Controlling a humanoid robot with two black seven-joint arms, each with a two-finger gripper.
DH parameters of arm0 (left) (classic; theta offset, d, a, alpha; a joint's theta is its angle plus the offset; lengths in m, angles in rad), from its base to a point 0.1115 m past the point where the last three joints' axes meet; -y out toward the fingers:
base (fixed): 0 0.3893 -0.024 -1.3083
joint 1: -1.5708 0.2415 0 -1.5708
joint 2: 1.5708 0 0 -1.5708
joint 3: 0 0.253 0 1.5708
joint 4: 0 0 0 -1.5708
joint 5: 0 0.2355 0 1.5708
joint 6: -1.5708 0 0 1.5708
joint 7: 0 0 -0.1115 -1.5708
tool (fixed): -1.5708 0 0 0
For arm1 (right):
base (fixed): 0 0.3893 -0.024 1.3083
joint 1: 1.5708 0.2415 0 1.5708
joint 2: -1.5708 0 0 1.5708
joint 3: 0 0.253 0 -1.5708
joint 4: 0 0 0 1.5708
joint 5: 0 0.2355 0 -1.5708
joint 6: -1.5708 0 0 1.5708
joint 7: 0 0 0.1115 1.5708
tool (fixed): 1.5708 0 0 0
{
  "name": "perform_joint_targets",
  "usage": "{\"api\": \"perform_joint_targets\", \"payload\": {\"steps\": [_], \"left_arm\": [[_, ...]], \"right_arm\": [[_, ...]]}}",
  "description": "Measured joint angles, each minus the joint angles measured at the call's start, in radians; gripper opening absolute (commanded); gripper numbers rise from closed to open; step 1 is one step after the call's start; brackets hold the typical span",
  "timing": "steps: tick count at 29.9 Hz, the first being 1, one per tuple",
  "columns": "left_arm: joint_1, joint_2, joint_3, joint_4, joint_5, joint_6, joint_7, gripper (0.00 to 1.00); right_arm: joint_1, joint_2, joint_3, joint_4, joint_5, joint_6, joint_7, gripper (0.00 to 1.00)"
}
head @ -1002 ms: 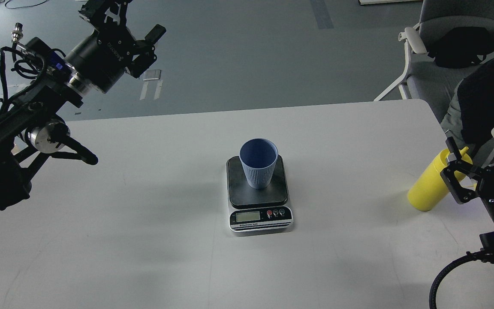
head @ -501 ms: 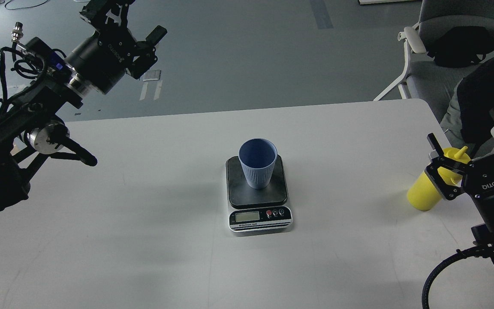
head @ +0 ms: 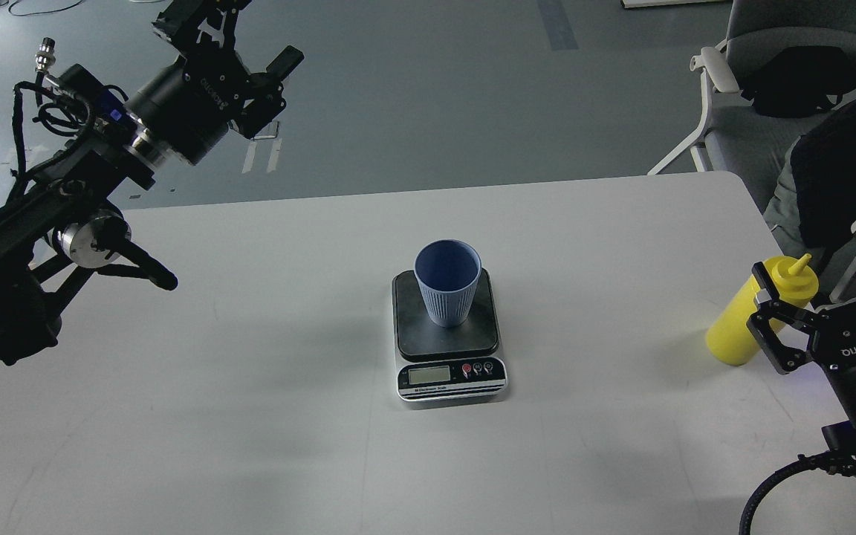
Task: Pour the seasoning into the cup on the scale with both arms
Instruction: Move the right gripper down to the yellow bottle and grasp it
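The light blue ribbed cup [head: 446,291] stands upright on the dark platform of the scale [head: 411,336], mid-table, with the scale's display facing me. The yellow seasoning bottle [head: 736,331] stands upright near the table's right edge. My right gripper [head: 811,256] is open. Its fingers stand either side of the bottle's nozzle end, and the left finger [head: 764,297] crosses in front of the bottle's shoulder. I cannot tell whether it touches. My left gripper [head: 246,33] is open and empty, held high over the far left beyond the table's back edge, far from the cup.
An office chair [head: 733,96] with a black bag [head: 799,82] stands beyond the table's back right corner. A dark-clothed shape [head: 844,163] sits at the right edge behind the bottle. The white table [head: 250,416] spans the view.
My right gripper has turned and shifted slightly down and right, staying around the bottle's top. My left arm has moved a little to the right. Cup and scale have not moved.
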Motion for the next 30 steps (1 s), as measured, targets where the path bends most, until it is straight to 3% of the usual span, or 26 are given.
{"api": "perform_joint_targets", "payload": {"steps": [30], "left_arm": [[0.033,0.001,-0.006,-0.039,0.029,0.001,0.0,0.98]], "right_arm": [[-0.084,0.0,0.002,-0.019,0.035,0.0,0.0,0.99]]}}
